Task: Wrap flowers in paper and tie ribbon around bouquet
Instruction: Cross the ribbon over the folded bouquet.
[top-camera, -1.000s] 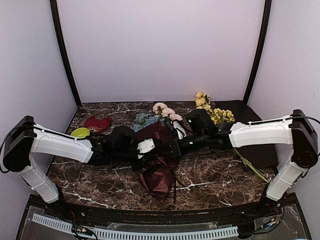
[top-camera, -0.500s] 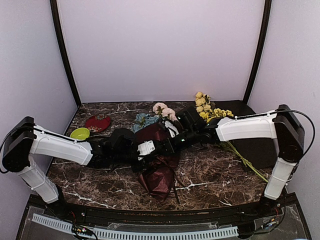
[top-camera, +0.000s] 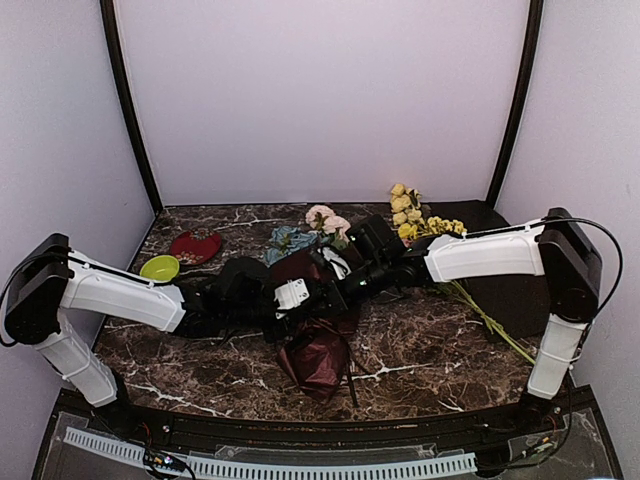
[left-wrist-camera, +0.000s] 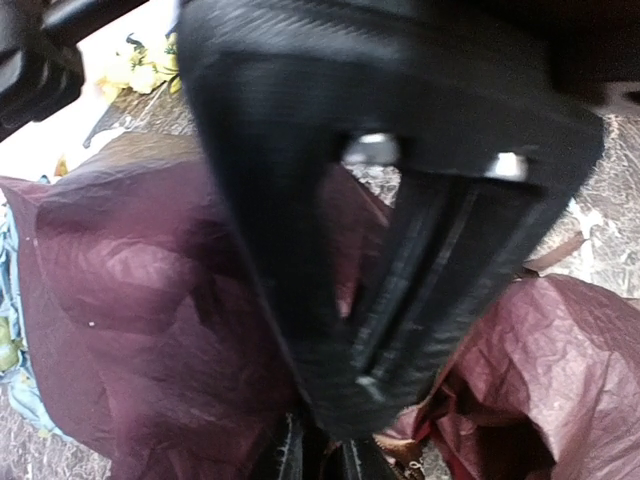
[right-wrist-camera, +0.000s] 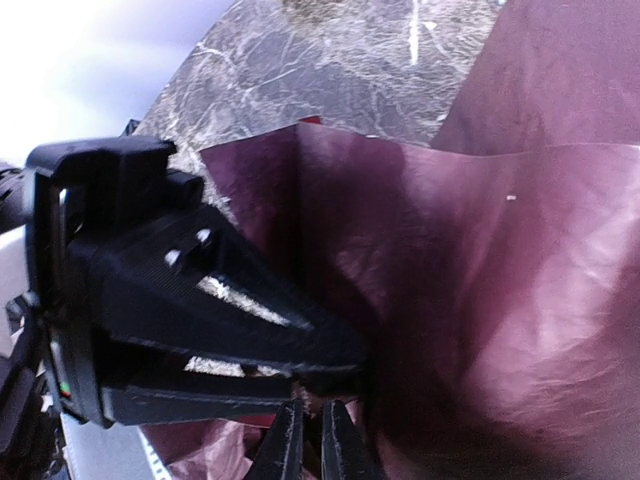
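L tool (left-wrist-camera: 318, 462) is extending in from the left & meeting R tool (right-wrist-camera: 310, 445) tip to tip over the bouquet (top-camera: 318, 350) at bench centre. R tool's fingers are sitting closed, tips together in the L wrist view, w/ nothing visible between them. L tool's tips are showing only at its own frame's bottom edge & as a dark wedge in the R wrist view; can't tell if open or closed. Both tools are sitting right against the crinkly burgundy paper (left-wrist-camera: 130, 290), approx where the bundle is narrowing. Bouquet is lying on the marble bench (top-camera: 430, 350), w/ the flowers (top-camera: 322, 218) (blue cluster, pink & white roses) pointing to the far wall & the paper flaring toward the near edge. Ribbon (top-camera: 350, 385), a thin dark strand, is trailing off the paper's near-right side onto the bench. Yellow-blossomed stems (top-camera: 425, 228) are lying far right beside the R arm, apart from the bouquet. Red heart-shaped dish (top-camera: 195, 246) & lime bowl (top-camera: 160, 266) are sitting far left, just beside each other.
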